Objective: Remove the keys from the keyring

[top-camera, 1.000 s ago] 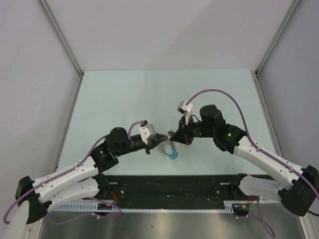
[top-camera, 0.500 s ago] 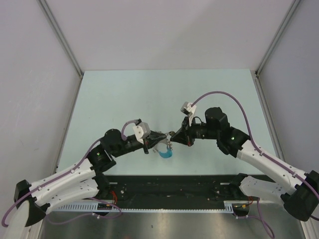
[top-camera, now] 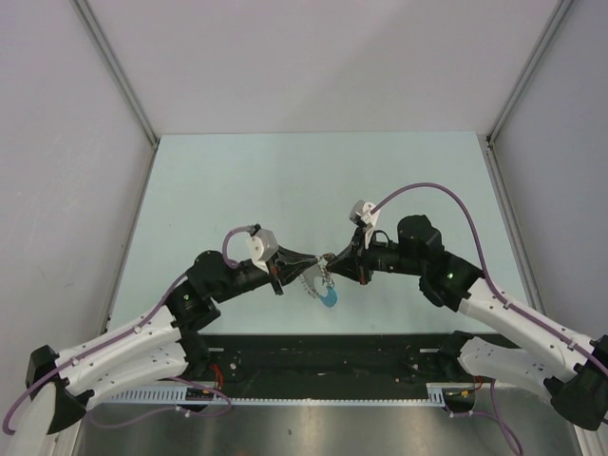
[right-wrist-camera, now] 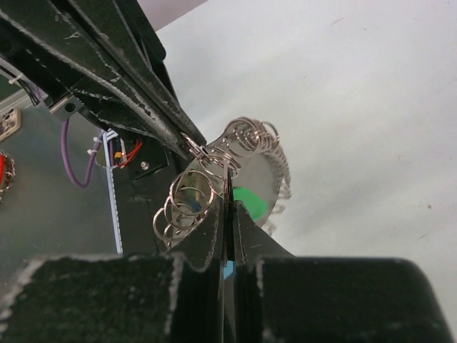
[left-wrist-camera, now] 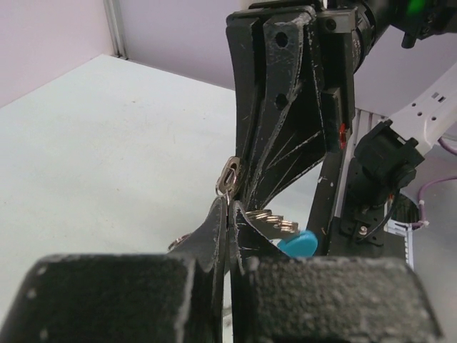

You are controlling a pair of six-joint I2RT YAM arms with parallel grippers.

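Note:
The keys (top-camera: 323, 281) hang as a small silvery bunch with a blue piece (top-camera: 330, 300) between my two grippers, above the pale table. My left gripper (top-camera: 312, 259) is shut on a thin metal link of the keyring (left-wrist-camera: 230, 176) at its fingertips (left-wrist-camera: 218, 214); coiled metal rings and the blue piece (left-wrist-camera: 298, 243) hang just behind. My right gripper (top-camera: 332, 262) faces it tip to tip and is shut on a flat key edge (right-wrist-camera: 227, 187). Several wire loops (right-wrist-camera: 187, 204) and key heads (right-wrist-camera: 250, 136) fan out above its pads.
The pale green table (top-camera: 285, 180) lies under the grippers, with white walls (top-camera: 66, 142) on three sides. A dark base strip with cable track (top-camera: 323, 366) runs along the near edge. A purple cable (top-camera: 427, 190) arcs over the right wrist.
Both wrists have drawn slightly apart, the left one back to the left, the right one lower. The bunch stays pinched between the tips and the blue piece has swung a little.

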